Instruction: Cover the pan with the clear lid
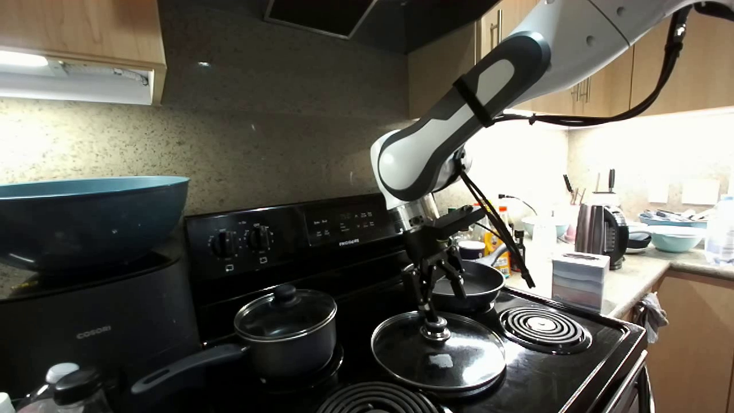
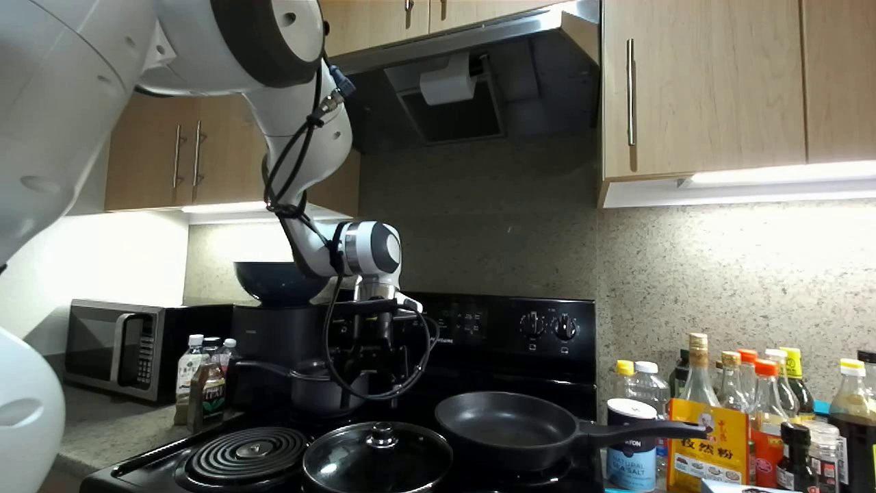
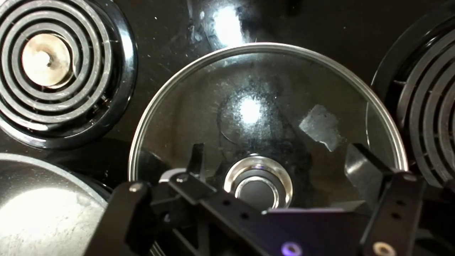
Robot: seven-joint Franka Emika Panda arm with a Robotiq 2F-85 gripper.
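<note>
The black gripper (image 3: 277, 161) is spread wide. Below, the silver-and-black knob (image 3: 256, 193) of the round clear glass lid (image 3: 270, 124) is framed off-centre between its fingers (image 3: 368, 174); clearance cannot be judged.

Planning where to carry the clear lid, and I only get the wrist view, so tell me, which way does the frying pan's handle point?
Observer: In both exterior views the frying pan has its handle pointing to the side where the sea salt canister stands.
Operator: My picture cuts the pan off. Is anything covering the rest?
Observer: No, in an exterior view its whole top shows, uncovered.
Operator: Any other pot out of my sight?
Observer: Yes, a saucepan with its own smaller glass lid on.
</note>
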